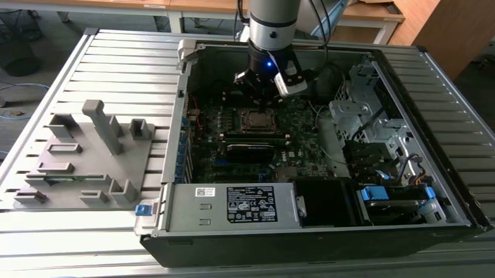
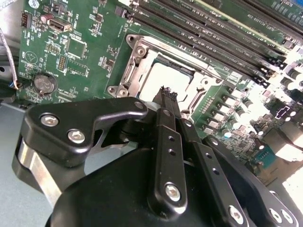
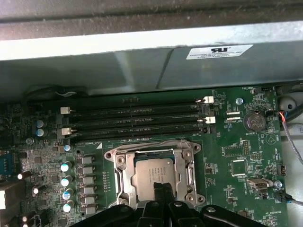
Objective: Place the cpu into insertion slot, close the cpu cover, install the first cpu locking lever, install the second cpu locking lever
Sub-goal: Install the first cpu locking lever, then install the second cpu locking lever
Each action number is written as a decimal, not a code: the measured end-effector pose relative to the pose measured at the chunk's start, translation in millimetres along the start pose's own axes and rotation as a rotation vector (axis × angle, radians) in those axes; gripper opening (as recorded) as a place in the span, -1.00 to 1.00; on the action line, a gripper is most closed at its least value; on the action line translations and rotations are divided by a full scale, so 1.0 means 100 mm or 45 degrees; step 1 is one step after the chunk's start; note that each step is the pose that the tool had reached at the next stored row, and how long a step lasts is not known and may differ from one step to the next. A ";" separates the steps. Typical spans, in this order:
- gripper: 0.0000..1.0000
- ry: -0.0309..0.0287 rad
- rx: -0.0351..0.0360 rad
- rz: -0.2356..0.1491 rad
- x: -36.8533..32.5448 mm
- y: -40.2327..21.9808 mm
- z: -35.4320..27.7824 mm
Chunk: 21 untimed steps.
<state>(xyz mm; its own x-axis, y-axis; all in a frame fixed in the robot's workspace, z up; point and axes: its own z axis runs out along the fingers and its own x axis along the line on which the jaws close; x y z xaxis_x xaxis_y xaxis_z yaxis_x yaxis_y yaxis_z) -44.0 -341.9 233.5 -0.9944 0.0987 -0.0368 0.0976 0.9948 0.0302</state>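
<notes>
The cpu (image 3: 152, 171) lies flat in the insertion slot on the green motherboard, its dull metal top showing. In the second wrist view the cpu (image 2: 161, 79) looks pale. The silvery cpu cover (image 3: 119, 176) lies down around it, framing the chip through its window; the same cpu cover (image 2: 134, 60) shows its screwed corner. My gripper (image 2: 166, 93) hangs just above the socket's edge, its two dark fingers pressed together with nothing seen between them. From outside, the gripper (image 1: 260, 103) stands right over the socket (image 1: 256, 120) inside the open case. I cannot make out how the locking levers stand.
Memory slots (image 3: 135, 120) run beside the socket, and a coin battery (image 3: 254, 121) sits further along the board. The case wall (image 3: 142, 66) rises close behind. A power supply (image 1: 232, 205) and drive cage (image 1: 363, 113) crowd the case. A grey fixture tray (image 1: 85, 156) lies at the exterior view's left.
</notes>
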 end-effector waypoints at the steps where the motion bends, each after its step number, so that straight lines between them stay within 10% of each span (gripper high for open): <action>1: -0.79 0.0000 -0.0002 0.000 -0.001 -0.006 0.000; 21: -0.79 -0.0001 -0.0002 0.000 -0.003 -0.026 -0.027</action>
<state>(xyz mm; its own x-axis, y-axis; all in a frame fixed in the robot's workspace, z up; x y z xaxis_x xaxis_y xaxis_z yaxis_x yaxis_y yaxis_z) -44.0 -344.6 236.1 -0.9944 0.0987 -0.0368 0.0976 0.9948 0.0304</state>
